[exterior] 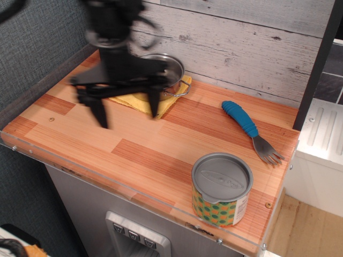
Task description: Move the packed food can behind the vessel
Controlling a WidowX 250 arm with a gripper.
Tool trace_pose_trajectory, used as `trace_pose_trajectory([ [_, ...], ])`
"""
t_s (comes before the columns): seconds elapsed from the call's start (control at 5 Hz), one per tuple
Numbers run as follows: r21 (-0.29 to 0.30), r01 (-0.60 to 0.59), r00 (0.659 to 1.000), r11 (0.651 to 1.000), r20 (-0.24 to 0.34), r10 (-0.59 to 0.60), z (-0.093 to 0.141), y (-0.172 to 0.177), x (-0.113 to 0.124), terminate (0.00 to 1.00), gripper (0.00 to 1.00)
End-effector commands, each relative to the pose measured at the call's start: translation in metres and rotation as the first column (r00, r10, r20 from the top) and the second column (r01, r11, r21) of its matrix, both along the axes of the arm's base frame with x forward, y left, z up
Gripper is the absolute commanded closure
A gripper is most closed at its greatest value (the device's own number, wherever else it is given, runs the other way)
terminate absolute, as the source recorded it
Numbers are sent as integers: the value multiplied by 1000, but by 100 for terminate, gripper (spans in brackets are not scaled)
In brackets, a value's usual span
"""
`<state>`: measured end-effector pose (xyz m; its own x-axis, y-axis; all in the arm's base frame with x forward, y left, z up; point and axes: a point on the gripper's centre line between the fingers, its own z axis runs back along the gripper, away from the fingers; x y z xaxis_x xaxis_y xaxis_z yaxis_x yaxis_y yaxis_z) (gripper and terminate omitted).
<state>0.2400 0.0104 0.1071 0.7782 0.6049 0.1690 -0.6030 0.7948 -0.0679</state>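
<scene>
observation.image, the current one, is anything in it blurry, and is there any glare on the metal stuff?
In observation.image, the gripper and arm are smeared by motion blur, fingers spread apart; the packed food can, fork and wooden counter are sharp. The vessel, partly hidden behind the arm, shows bright reflections on its rim; the can's grey lid looks matte, without glare.

Your gripper (127, 111) hangs blurred over the table (80, 123), jaws spread wide and empty. Just behind the jaws sits the pot (170, 72) on a yellow cloth (167, 104). The can (222, 188) stands well off to their right and nearer you, with the fork (249, 128) beyond it.
</scene>
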Motion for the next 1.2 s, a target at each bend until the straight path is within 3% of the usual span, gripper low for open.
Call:
trace_pose_trajectory([
  [0.0,-187,7,999,982,-50,-17,12,-77,-13,0,0],
  [0.2,-284,22,995,959,-89,-49,14,-109,-21,0,0],
  [0.4,-338,-27,989,941,-145,-24,10,-136,-23,0,0],
  [1.0,-293,-277,946,915,-251,206,-25,-149,-20,0,0],
])
